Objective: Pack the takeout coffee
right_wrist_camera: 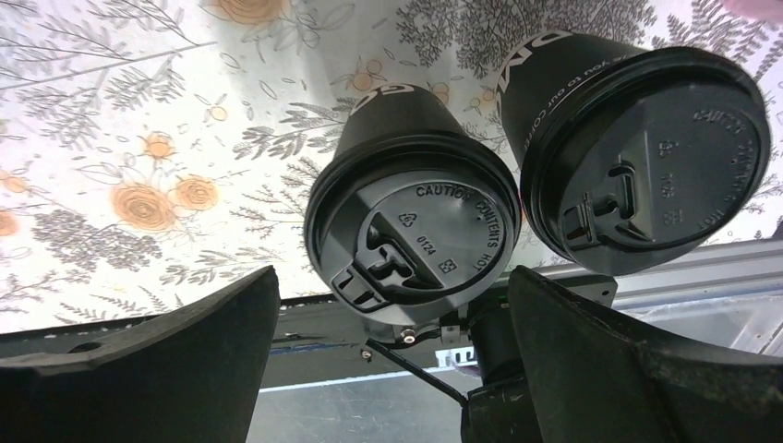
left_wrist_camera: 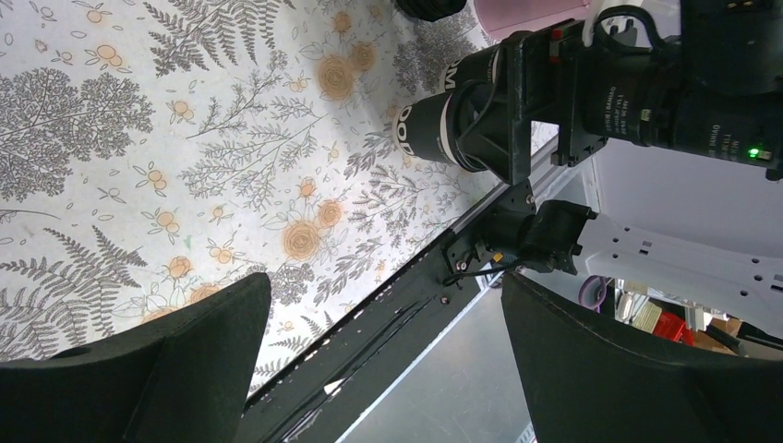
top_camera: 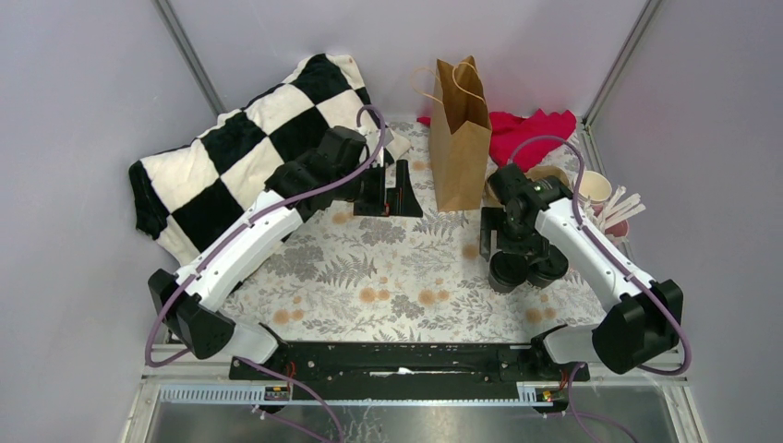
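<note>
- Bolted along the near edge at 6 o'clock, the mounting rail (top_camera: 397, 358) carried both arm bases.
- Toward 11 o'clock on the floral tablecloth (top_camera: 388, 277), the left gripper (top_camera: 388, 196) stood wide and empty, just left of the brown paper bag (top_camera: 460, 138), which was upright at 12 o'clock.
- At 3 o'clock, the right gripper (top_camera: 519, 247) hung spread wide over two black coffee cups (right_wrist_camera: 413, 245), lidded and side by side on the cloth, gripping neither.
- Packing looked barely begun: both cups sat outside the bag, each needing a lift inside.
</note>
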Tool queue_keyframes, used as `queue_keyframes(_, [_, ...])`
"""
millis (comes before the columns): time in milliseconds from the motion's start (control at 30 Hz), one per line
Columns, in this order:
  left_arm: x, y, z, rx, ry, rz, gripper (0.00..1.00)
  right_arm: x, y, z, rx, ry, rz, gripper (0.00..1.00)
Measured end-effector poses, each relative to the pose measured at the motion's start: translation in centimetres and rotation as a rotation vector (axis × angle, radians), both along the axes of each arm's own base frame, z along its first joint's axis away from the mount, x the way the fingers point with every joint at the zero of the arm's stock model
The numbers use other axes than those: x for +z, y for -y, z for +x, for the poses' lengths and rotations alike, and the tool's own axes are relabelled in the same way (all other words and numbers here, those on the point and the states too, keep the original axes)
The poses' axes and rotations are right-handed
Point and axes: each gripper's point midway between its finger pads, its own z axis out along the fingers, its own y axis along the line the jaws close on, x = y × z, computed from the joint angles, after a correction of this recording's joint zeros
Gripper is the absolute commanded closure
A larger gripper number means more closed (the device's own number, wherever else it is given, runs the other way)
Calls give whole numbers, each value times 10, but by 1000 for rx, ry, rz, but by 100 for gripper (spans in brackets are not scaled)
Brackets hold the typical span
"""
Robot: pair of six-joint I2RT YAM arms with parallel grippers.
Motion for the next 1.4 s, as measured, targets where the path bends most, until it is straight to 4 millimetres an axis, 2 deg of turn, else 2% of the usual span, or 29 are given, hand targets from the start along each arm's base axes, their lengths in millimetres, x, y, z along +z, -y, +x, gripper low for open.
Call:
queue_keyframes(200, [5, 1, 4, -10, 4, -4, 1, 29, -9, 11, 10, 45, 43, 0])
queue_keyframes(333, [10, -3, 7, -5, 13, -4, 1, 65, -21, 30, 28, 135, 102, 0])
queue_keyframes(400, [13, -6, 10, 1, 22, -3, 1, 93, -31, 53, 35, 218, 136, 0])
queue_keyframes(533, [16, -10, 12, -1, 41, 10, 1, 148, -54, 117, 34, 398, 203, 0])
queue_keyframes(600, [15, -15, 10, -5, 48, 30, 1, 168, -60, 153, 11, 475, 230, 0])
queue_keyframes(667, [13, -22, 8, -11, 62, 57, 1, 171, -56, 179, -32, 512, 237, 4])
queue_keyframes(767, [17, -31, 2, -22, 97, 84, 1, 157, -34, 199, -105, 506, 221, 9])
queue_keyframes(833, [23, -39, -3, -30, 130, 95, 1, 137, -11, 204, -164, 476, 193, 16])
queue_keyframes(967, [35, -53, -10, -30, 201, 111, 1, 83, 35, 201, -246, 369, 120, 24])
queue_keyframes(1033, [37, -57, -11, -29, 210, 122, 1, 62, 52, 197, -256, 316, 75, 31])
queue_keyframes(1133, [36, -58, -8, -24, 202, 145, 1, 43, 60, 205, -224, 279, 31, 41])
queue_keyframes(1267, [38, -57, -2, -10, 192, 167, 1, 14, 64, 219, -188, 235, 7, 39])
queue_keyframes(1400, [35, -62, -2, 8, 177, 191, 1, -9, 60, 218, -179, 215, 40, 40])
